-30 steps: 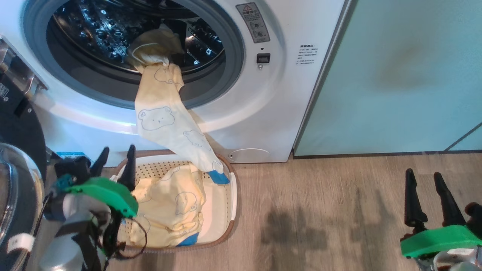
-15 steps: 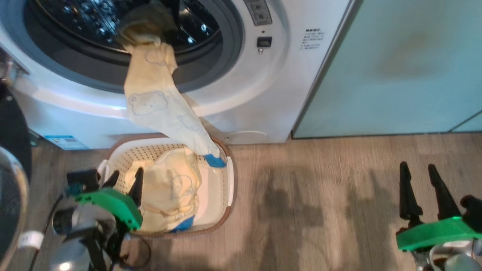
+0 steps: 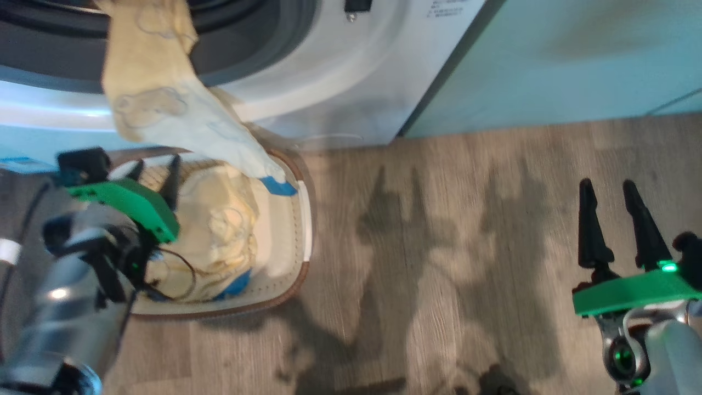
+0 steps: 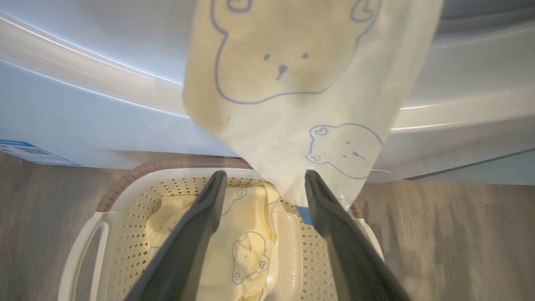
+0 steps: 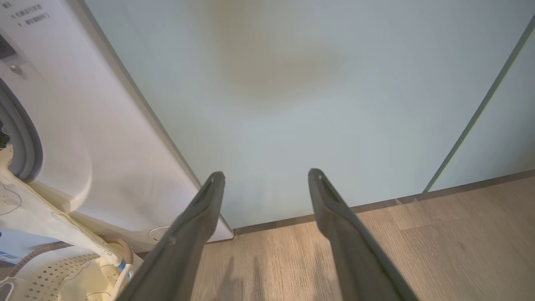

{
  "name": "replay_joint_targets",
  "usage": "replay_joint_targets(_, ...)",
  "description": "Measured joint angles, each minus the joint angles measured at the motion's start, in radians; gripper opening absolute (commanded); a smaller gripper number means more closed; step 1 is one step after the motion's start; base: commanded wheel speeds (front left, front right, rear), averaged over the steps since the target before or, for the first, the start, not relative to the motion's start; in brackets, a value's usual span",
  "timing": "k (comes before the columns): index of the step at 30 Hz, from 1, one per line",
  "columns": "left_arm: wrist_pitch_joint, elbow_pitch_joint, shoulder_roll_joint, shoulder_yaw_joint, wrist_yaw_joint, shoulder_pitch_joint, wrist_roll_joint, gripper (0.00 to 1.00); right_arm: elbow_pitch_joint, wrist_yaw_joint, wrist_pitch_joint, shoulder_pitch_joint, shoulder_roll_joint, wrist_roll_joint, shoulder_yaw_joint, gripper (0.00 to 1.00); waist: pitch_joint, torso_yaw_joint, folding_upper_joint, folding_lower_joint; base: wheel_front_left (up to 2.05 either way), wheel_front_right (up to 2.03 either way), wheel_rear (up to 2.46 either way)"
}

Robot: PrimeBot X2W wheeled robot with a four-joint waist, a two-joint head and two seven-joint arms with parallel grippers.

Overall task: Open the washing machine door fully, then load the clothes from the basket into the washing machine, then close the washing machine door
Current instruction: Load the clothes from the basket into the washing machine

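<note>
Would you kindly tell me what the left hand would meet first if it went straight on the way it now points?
Likely the cream garment hanging from the washing machine down to the basket; the left hand points at its lower end, though depth is unclear.

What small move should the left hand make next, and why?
Probably lower the open left hand onto the cream garment lying in the basket, then close. The hand hangs empty right above it, and this garment is not yet loaded. A second garment hangs from the washer down to the basket.
</note>
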Motion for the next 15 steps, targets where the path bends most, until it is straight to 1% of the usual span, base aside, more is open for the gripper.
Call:
replay_joint_targets(5,0.000,0.051,0.051,-0.025,0.000,-0.066,-0.057,1.00,-0.011,0.000,0.000,-0.040,0.000,0.002,0.008,1.00,0.071,-0.033,0.0000,0.0000,0.00,0.00,0.00)
replay_joint_targets(10,-0.001,0.070,0.077,-0.062,0.000,-0.107,-0.099,1.00,-0.013,0.000,0.000,-0.046,0.001,0.002,0.010,1.00,0.123,-0.057,0.0000,-0.0002,0.00,0.00,0.00)
replay_joint_targets(15,-0.003,0.055,0.100,-0.123,0.000,-0.151,-0.134,1.00,-0.014,0.000,0.000,-0.063,0.001,-0.001,0.012,1.00,0.157,-0.060,0.0000,-0.0002,0.00,0.00,0.00)
